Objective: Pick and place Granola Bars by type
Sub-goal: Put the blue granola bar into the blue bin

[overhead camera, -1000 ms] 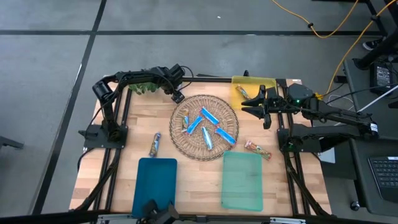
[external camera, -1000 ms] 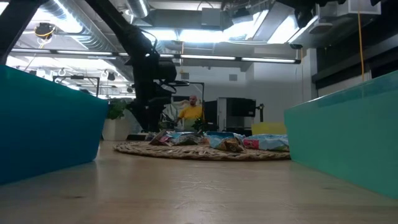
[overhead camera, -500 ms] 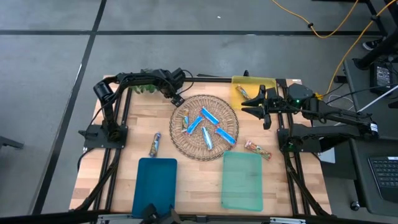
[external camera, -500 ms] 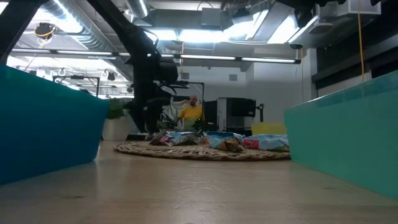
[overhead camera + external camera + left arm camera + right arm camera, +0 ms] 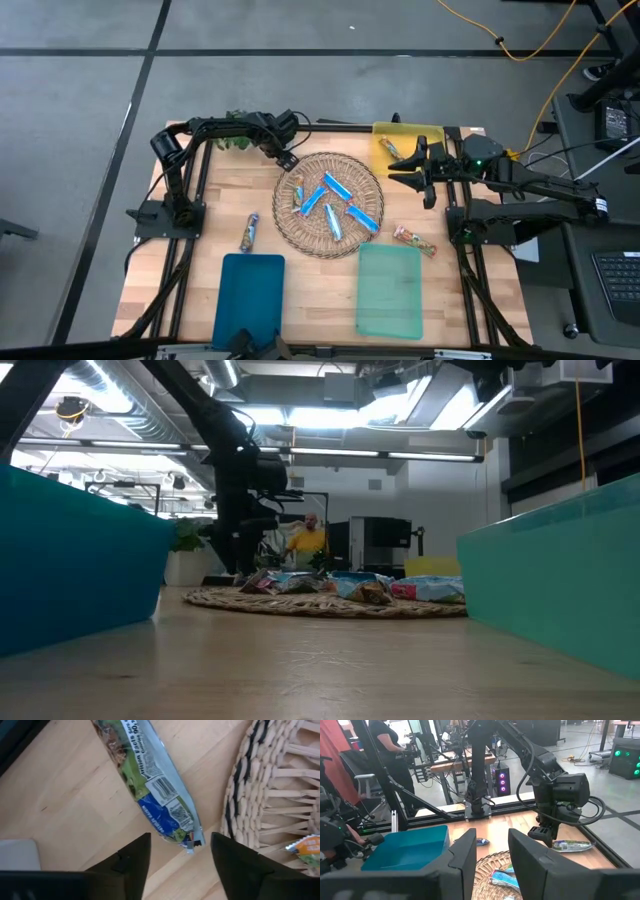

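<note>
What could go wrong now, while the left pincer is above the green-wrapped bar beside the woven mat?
The left pincer hangs open over only the end of the green-wrapped bar; a grasp there may slip, or the bar may swing. The bar's end lies close to the woven mat, so one finger could catch the mat's edge and shift the bars on it. The right pincer waits near the yellow tray.

Both arms are matte black, built of slim tubular links joined by chunky rounded joints, with black cables looped along them. The left gripper (image 5: pixel 284 157) ends in two flat, tapering dark fingers (image 5: pixel 131 862). The right gripper (image 5: pixel 411 166) has the same black fingers (image 5: pixel 464 855); a small green light glows on its arm.
</note>
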`<action>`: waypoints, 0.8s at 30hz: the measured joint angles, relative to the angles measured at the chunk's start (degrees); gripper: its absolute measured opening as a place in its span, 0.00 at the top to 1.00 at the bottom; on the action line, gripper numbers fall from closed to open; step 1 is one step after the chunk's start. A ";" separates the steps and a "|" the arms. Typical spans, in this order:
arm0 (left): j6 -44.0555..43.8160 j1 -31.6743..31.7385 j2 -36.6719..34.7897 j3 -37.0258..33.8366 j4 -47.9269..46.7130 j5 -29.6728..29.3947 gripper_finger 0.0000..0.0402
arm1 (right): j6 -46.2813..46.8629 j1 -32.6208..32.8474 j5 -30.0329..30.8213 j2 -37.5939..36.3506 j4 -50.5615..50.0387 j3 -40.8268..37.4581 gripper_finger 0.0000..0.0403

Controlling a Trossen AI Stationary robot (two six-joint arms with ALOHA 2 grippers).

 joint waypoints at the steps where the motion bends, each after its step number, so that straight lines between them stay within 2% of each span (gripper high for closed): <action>1: 0.00 0.00 0.02 0.00 0.09 0.45 0.56 | 0.04 0.00 -0.03 0.00 0.00 0.00 0.71; 16: 0.00 0.00 0.03 0.00 0.29 1.18 0.98 | 0.19 -0.02 -0.48 0.00 0.00 0.00 0.71; 24: 0.04 0.00 -0.04 0.23 -2.09 1.22 1.00 | 0.19 0.00 -0.52 0.02 -0.83 0.00 0.71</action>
